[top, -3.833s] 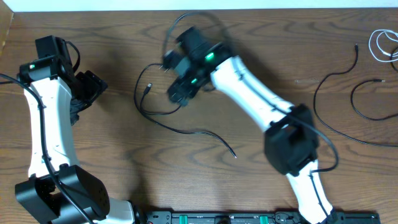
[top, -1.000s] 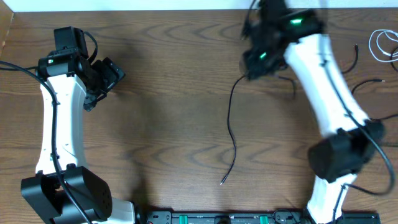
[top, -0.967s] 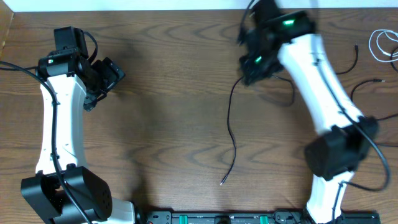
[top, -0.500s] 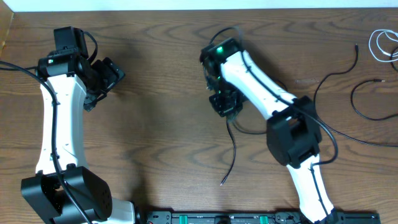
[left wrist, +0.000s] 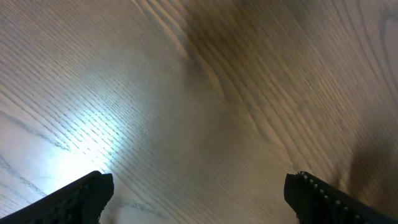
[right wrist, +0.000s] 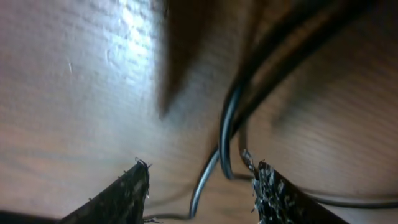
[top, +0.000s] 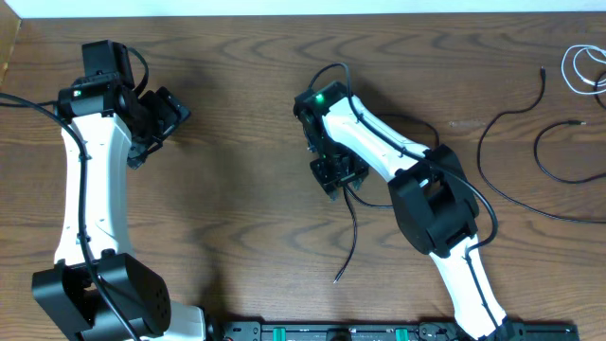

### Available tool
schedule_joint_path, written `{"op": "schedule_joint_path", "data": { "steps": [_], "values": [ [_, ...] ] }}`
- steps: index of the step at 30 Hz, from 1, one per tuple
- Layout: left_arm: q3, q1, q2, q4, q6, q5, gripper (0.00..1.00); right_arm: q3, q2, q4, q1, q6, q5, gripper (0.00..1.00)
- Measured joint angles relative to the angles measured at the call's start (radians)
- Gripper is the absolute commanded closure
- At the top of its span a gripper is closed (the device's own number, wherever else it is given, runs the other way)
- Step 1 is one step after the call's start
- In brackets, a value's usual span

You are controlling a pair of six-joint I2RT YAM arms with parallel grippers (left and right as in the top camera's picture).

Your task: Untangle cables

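- Two black cables (top: 480,142) lie at the far right, near a white cable (top: 579,66).
- One more black cable (top: 355,227) runs from mid-table toward the near edge, loose between the half-spread fingers of the right gripper (top: 336,177).
- Left gripper (top: 169,116) spread wide over the table (top: 237,237), far left.

I see one black cable (top: 355,232) snaking loose across the middle of the worktop (top: 246,237). Two black cables (top: 481,147) curve at right, with a white cable (top: 565,68) looped in the far right corner.

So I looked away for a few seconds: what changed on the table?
The right gripper carried the black cable rightward and toward the far edge, then came back to the middle and opened, releasing it. The left gripper, open, shifted slightly; the far-right cables stayed.
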Motion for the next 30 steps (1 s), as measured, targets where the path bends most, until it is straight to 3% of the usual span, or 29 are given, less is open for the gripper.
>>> {"op": "schedule_joint_path", "data": {
  "steps": [3, 8, 16, 19, 30],
  "values": [
    [0.0, 0.0, 0.0, 0.0, 0.0, 0.0, 0.06, -0.034, 0.0, 0.051, 0.0, 0.006, 0.0, 0.61],
    [0.0, 0.0, 0.0, 0.0, 0.0, 0.0, 0.06, -0.072, 0.0, 0.083, 0.0, 0.017, 0.003, 0.99],
    [0.0, 0.0, 0.0, 0.0, 0.0, 0.0, 0.06, -0.048, 0.001, 0.101, -0.013, 0.029, 0.025, 0.99],
    [0.0, 0.0, 0.0, 0.0, 0.0, 0.0, 0.06, 0.051, 0.016, 0.047, -0.044, 0.03, 0.051, 0.99],
    [0.0, 0.0, 0.0, 0.0, 0.0, 0.0, 0.06, 0.776, 0.024, -0.198, -0.27, -0.022, 0.236, 0.99]
  ]
}}
